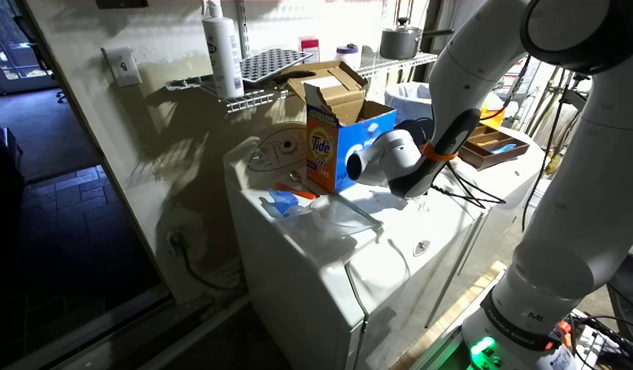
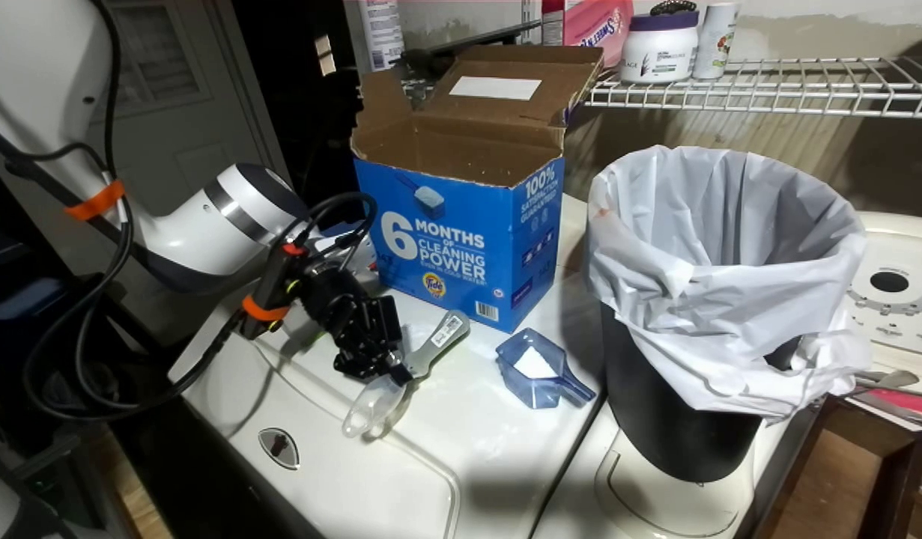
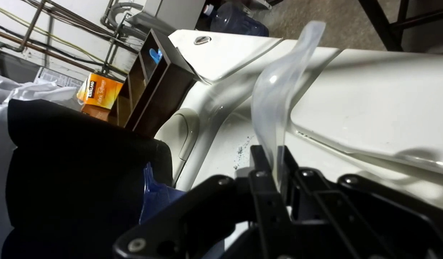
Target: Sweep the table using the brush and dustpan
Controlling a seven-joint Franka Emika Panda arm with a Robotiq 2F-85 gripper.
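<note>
Black jointed gripper (image 3: 271, 154), lower centre of the wrist view, is clenched on a curved translucent utensil (image 3: 274, 93); smooth white tabletop (image 3: 372, 97) is seen behind, right. White powder (image 2: 535, 364) in a blue plastic scoop (image 2: 543, 391) is shown only in an exterior view.

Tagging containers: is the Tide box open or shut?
Open: in both exterior views, the Tide box has raised flaps and its inside shows.

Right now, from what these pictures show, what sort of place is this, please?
Probably a home laundry area: a white machine with a dial control panel, an open Tide box standing on it, and an orange Fabric Softener pack nearby.
</note>
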